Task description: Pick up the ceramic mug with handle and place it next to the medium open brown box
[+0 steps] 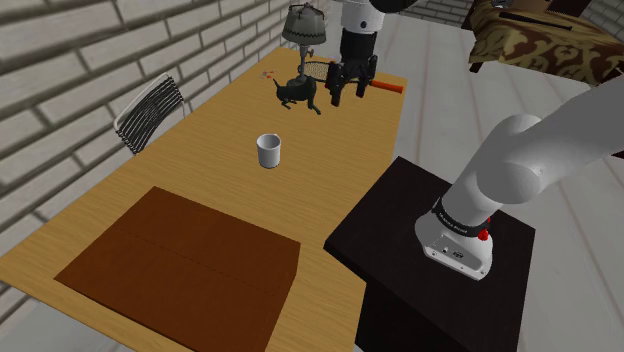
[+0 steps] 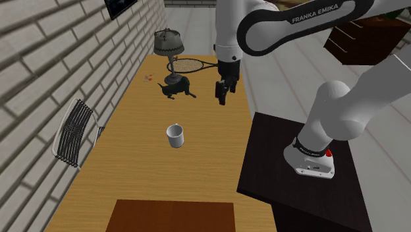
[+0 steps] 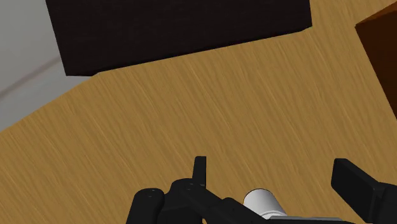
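Note:
A white mug (image 1: 268,151) stands upright on the wooden table (image 1: 200,190), about mid-length. In the second exterior view the mug (image 2: 174,136) sits below and left of the hand. A flat brown box (image 1: 185,265) lies at the table's near end; its edge (image 2: 171,216) meets the second exterior view's bottom. My black gripper (image 1: 348,92) hangs open above the table's far part, well beyond the mug, with nothing between its fingers. From the side the gripper (image 2: 224,93) points down. In the wrist view the gripper (image 3: 273,177) is spread wide and the mug (image 3: 262,202) peeks in low between the fingers.
A lamp (image 1: 302,25), a dark animal figurine (image 1: 297,95) and a racket (image 1: 322,70) with an orange handle crowd the far end near the hand. A wire chair back (image 1: 150,112) stands by the brick wall. The dark stand (image 1: 440,250) borders the table.

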Robot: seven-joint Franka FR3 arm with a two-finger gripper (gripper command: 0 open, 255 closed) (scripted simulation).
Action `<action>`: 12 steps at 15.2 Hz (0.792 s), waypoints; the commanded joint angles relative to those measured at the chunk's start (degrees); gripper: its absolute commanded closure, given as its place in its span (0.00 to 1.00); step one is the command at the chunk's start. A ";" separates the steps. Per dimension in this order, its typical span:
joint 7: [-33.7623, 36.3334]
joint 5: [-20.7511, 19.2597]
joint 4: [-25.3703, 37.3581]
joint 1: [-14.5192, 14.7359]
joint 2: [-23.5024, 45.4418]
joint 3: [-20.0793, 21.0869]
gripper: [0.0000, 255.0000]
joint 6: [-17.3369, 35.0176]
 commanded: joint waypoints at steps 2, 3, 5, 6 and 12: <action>1.70 -0.24 1.00 0.23 6.14 1.48 0.00 5.61; 2.30 -0.44 1.58 0.29 8.26 1.93 0.00 7.25; 3.56 -1.01 3.00 0.37 12.58 2.76 0.00 10.35; 4.24 -1.38 3.83 0.41 14.77 3.15 0.00 11.81; 8.76 -4.75 10.48 0.87 28.26 4.76 0.00 19.02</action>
